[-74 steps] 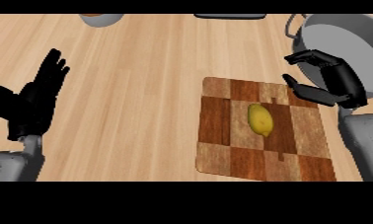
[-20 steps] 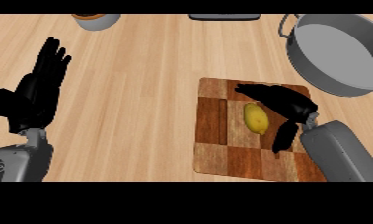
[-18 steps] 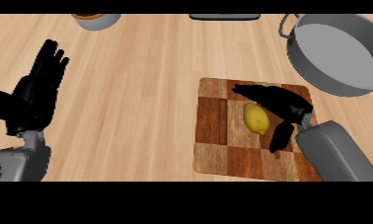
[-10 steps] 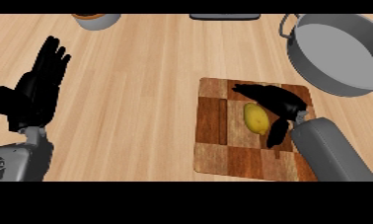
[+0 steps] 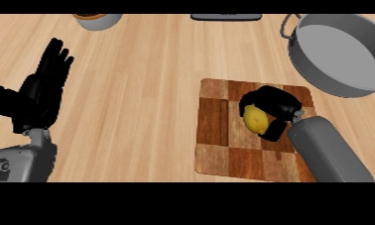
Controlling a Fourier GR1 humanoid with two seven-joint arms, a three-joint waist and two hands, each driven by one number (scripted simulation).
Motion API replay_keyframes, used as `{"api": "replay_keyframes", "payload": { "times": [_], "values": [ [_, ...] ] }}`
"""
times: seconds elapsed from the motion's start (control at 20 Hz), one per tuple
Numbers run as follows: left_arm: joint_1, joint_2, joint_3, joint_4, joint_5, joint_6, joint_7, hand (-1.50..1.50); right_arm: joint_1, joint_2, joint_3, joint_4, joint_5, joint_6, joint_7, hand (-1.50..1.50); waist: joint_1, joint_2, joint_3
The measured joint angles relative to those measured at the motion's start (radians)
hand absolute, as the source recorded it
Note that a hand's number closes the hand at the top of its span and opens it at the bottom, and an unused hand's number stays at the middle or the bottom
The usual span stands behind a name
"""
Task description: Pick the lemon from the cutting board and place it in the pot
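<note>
**Right hand closed round lemon on cutting board**

Right hand (image 5: 275, 107): over the checkered cutting board (image 5: 216, 140), fingers curled round the lemon (image 5: 254, 119) from its right and top, grey forearm running to the lower right edge. Lemon: on the board's middle, only its edges hidden by the hand (whether it is lifted cannot be told). Left hand (image 5: 40, 92): resting at the left edge, fingers straight and up, holding nothing. Pot (image 5: 333, 53): grey, upper right, cut off by the right edge, well apart from the board's lemon.
</note>
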Motion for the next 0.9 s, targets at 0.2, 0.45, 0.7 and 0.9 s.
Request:
{"api": "replay_keyframes", "payload": {
  "times": [0.2,0.45,0.7,0.9],
  "values": [
    [-0.011,-0.005,0.004,-0.015,-0.013,0.003,0.021,0.0,-0.013,0.007,-0.013,0.046,0.035,-0.029,-0.046,1.5,0.0,-0.002,-0.001],
    [-0.002,-0.006,0.024,-0.006,-0.007,-0.009,0.012,0.0,0.097,-0.078,-0.005,-0.06,0.044,-0.04,-0.17,1.5,-0.014,-0.002,0.0],
    [0.037,0.011,0.053,-0.031,0.0,-0.008,0.014,0.0,0.325,-0.298,0.037,-0.242,0.029,-0.121,-0.427,1.5,-0.055,-0.013,0.001],
    [0.042,0.01,0.056,-0.038,-0.004,-0.002,0.02,0.0,0.486,-0.457,-0.046,-0.35,-0.093,-0.205,-0.542,1.5,-0.065,-0.011,0.001]
  ]
}}
